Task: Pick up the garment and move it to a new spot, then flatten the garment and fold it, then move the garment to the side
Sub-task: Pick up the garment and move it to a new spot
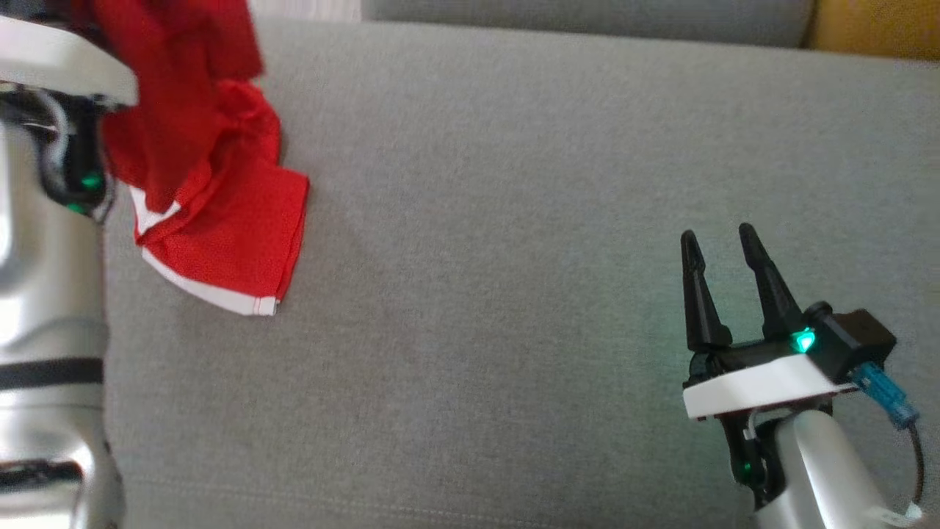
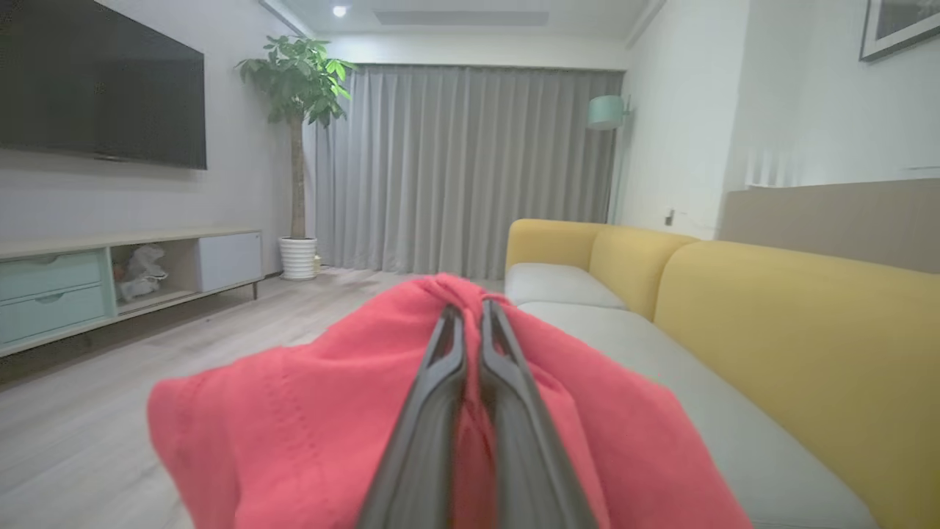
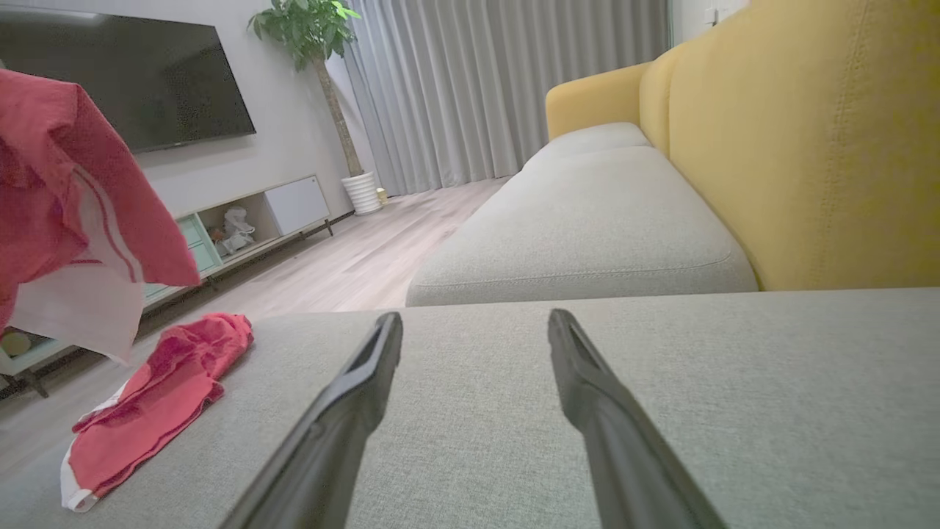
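So one of the two red garments [image 1: 213,184], which have white trim along the hem, is up in the air right now. It hangs bunched at the far left of the head view, and the other lies crumpled on the grey seat [image 1: 514,220] near its left edge. In the right wrist view you get the same thing: one garment dangling up top left, another lying on the seat by the edge.

The left gripper [image 2: 470,312] is what's got the hanging one. Its two fingers are pinched together with red cloth squeezed between them, and fabric is draped over both sides. In the head view the fingers are out of the frame, so you just see the silver left arm [image 1: 51,220] next to the cloth.

The right gripper [image 1: 720,239] is well apart from all that, low over the seat on the right. Its fingers are spread wide with nothing in between.

Around it is the sofa's yellow back [image 2: 793,330], a wood floor [image 2: 88,441], a TV [image 2: 103,81], a low cabinet [image 2: 110,279], a potted plant [image 2: 297,81] and grey curtains [image 2: 470,162].
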Robot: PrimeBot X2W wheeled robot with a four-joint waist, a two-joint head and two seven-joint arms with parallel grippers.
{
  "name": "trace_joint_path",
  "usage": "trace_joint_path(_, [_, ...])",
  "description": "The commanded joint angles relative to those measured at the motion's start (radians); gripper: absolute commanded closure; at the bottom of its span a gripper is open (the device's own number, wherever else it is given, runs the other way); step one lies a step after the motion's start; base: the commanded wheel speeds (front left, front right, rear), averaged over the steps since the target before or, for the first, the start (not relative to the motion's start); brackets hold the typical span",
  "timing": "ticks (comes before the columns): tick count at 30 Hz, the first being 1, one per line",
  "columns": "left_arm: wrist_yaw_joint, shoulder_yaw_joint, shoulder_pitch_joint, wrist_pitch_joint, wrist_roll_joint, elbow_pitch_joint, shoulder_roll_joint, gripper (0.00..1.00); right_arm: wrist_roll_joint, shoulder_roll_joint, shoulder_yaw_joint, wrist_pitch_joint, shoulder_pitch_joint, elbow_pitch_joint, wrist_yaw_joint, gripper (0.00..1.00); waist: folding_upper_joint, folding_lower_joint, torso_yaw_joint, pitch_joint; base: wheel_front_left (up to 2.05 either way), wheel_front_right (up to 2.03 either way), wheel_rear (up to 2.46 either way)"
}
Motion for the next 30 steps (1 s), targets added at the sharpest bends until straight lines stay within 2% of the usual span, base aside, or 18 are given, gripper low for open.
trace_joint_path(1, [0.001, 0.005, -0.007, 0.012, 0.008, -0.075, 0.027, 1.0, 0.011, -0.003, 0.026, -0.019, -0.012, -0.023, -0.001, 0.0, 0.0, 0.0001, -0.025, -0.043, 0.0, 0.0, 0.0])
trace_joint_path(2, [0.004, -0.011, 0.012, 0.044, 0.003, -0.154, 0.005, 1.0, 0.018, -0.003, 0.025, -0.025, -0.015, -0.014, -0.001, 0.0, 0.0, 0.0001, -0.041, -0.057, 0.0, 0.0, 0.0])
trace_joint_path(9, [0.008, -0.092, 0.094, 0.209, -0.02, -0.41, -0.074, 1.0, 0.032, -0.003, 0.011, -0.04, -0.049, -0.008, -0.001, 0.0, 0.0, 0.0001, -0.132, -0.058, 0.0, 0.0, 0.0])
trace_joint_path(15, [0.022, -0.17, 0.139, 0.293, -0.027, -0.533, -0.136, 1.0, 0.035, -0.003, -0.008, -0.045, -0.091, -0.03, -0.001, 0.0, 0.0, 0.0001, -0.234, -0.015, 0.0, 0.0, 0.0])
trace_joint_path(21, [0.038, -0.274, 0.15, 0.311, -0.004, -0.504, -0.174, 1.0, 0.047, -0.003, -0.008, -0.047, -0.132, -0.063, -0.001, 0.0, 0.0, 0.0001, -0.347, 0.049, 0.0, 0.0, 0.0])
trace_joint_path(23, [0.042, -0.294, 0.152, 0.306, -0.003, -0.484, -0.18, 1.0, 0.052, -0.003, -0.009, -0.047, -0.137, -0.067, -0.001, 0.0, 0.0, 0.0001, -0.363, 0.058, 0.0, 0.0, 0.0])
trace_joint_path(30, [0.072, -0.45, 0.155, 0.249, -0.043, -0.31, -0.197, 1.0, 0.081, -0.003, -0.008, -0.048, -0.158, -0.108, -0.001, 0.0, 0.0, 0.0001, -0.466, 0.128, 0.0, 0.0, 0.0])
